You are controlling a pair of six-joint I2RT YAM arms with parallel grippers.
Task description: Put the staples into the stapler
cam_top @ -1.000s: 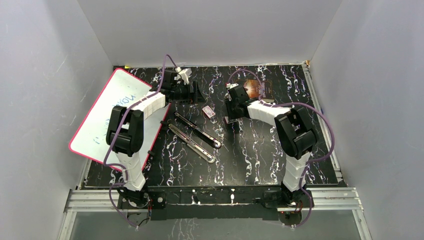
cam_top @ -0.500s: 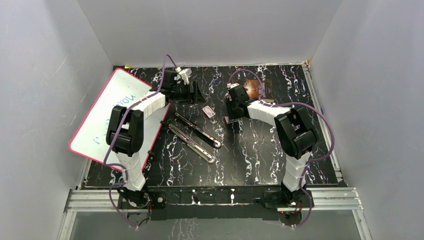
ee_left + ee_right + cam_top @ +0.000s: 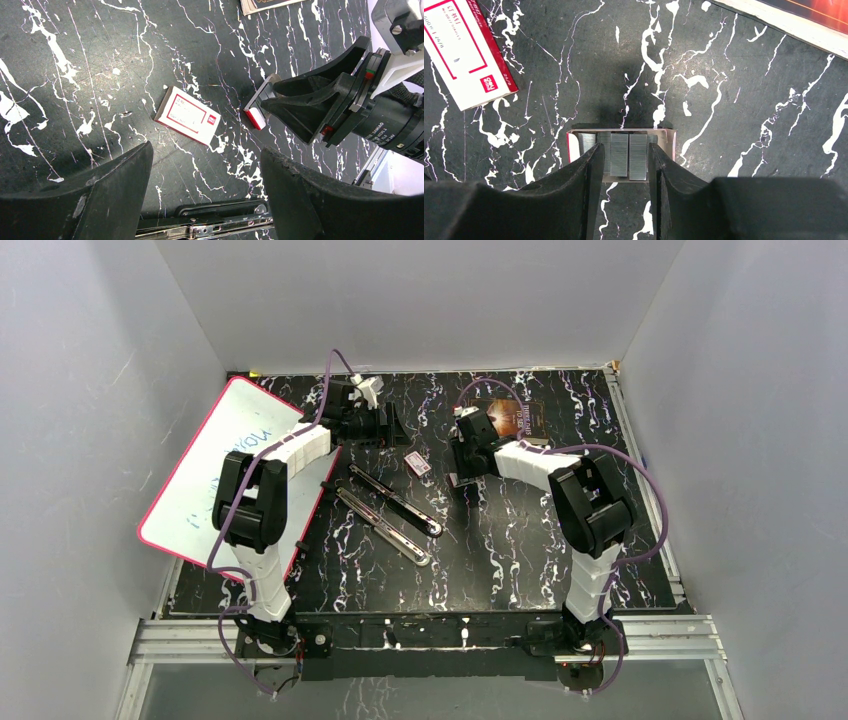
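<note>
The staples [image 3: 619,154] lie as flat silvery strips side by side in a small red-edged cardboard tray [image 3: 669,137] on the black, white-veined table [image 3: 520,550]. In the right wrist view their long axes run straight up the picture, parallel to the fingers. Three strips show plainly; a sliver at the tray's right end may be a fourth, but it is too narrow to tell. The right gripper [image 3: 624,150] is down at the tray with one finger on each side of the two middle strips. Its jaws stand partly apart, close against the strips' outer edges, and whether they are pinching cannot be told. Just left of the tray lies one closed red-and-white staple box [image 3: 466,55], apart from it and turned at a slant. The one stapler [image 3: 395,500] lies nearer the arm bases, folded open into two long arms that sit almost parallel. Its long axis runs on a diagonal from far left to near right in the top view, and it is well apart from the tray. The left gripper [image 3: 206,150] hangs above the table near the box with its jaws spread wide and nothing between them. One brown booklet [image 3: 510,418] lies beyond the right gripper. One red-framed whiteboard [image 3: 230,460] leans at the table's left side.
</note>
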